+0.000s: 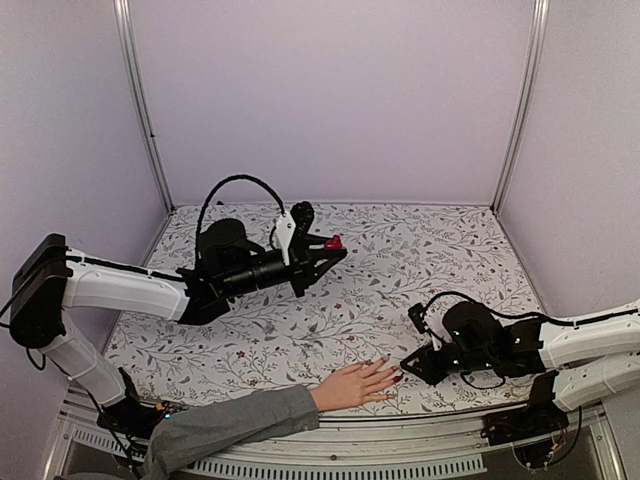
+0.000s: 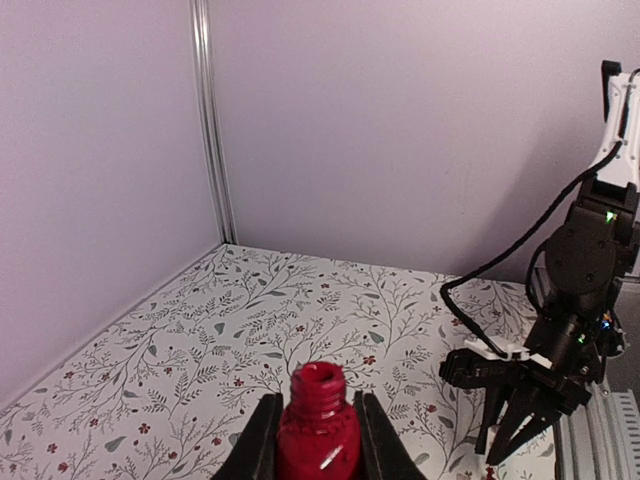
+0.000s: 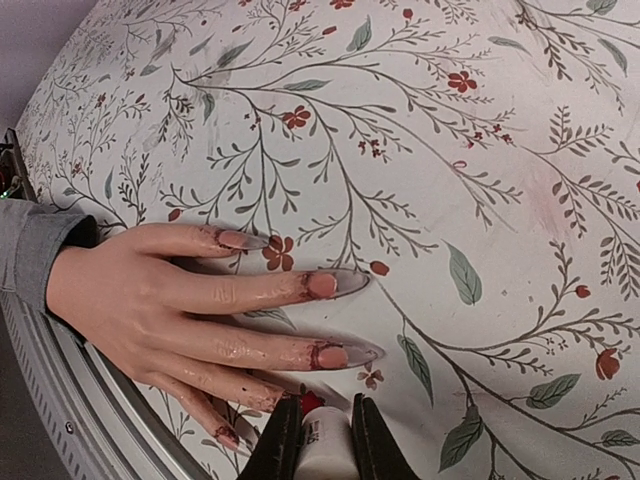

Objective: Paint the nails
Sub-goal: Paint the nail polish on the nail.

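Note:
A pale hand [image 1: 352,386] with a grey sleeve [image 1: 232,424] lies flat at the table's near edge, fingers pointing right. In the right wrist view three long nails [image 3: 332,354] look clear, with red smears at their bases. My right gripper [image 3: 320,425] is shut on the white brush cap [image 3: 328,448]. Its red tip [image 3: 312,402] sits at the end of the fourth finger, whose nail is hidden. My left gripper [image 2: 318,440] is shut on the open red polish bottle [image 2: 318,428], held upright above the table's middle; it also shows in the top view [image 1: 337,241].
The floral table cover [image 1: 430,250] is enclosed by pale walls with metal corner posts [image 1: 145,110]. The right arm [image 2: 520,395] and its cable show in the left wrist view. The metal front rail [image 3: 70,400] runs beside the sleeve.

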Controlling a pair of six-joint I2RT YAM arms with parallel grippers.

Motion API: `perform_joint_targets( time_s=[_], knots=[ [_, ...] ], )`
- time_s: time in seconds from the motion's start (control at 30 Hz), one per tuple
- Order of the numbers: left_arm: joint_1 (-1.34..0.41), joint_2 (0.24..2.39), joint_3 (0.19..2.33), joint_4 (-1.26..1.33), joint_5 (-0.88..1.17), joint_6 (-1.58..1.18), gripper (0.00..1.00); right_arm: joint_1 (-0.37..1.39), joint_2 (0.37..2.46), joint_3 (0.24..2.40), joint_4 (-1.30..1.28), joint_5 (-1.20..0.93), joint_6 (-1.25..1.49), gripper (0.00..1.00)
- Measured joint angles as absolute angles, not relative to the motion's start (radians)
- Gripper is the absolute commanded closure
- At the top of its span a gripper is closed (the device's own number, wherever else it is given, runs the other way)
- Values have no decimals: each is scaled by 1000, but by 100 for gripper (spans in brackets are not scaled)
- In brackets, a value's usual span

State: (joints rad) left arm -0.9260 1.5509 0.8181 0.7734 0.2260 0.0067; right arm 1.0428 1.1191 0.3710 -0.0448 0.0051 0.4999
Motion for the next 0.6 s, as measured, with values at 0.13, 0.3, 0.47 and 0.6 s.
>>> perform_joint_targets(
  time_s=[0.13,0.3,0.47,0.6],
  knots=[
    [-926,1551,818,773,226,7,100,1043,1118,371,-52,21,503,100],
    [-926,1551,818,773,226,7,100,1043,1113,371,-60,34,509,100],
    [-926,1551,818,774,226,7,100,1043,1112,371,-67,44,513,100],
    [-926,1551,818,774,226,7,100,1043,1111,371,-71,46,513,100]
  ],
)
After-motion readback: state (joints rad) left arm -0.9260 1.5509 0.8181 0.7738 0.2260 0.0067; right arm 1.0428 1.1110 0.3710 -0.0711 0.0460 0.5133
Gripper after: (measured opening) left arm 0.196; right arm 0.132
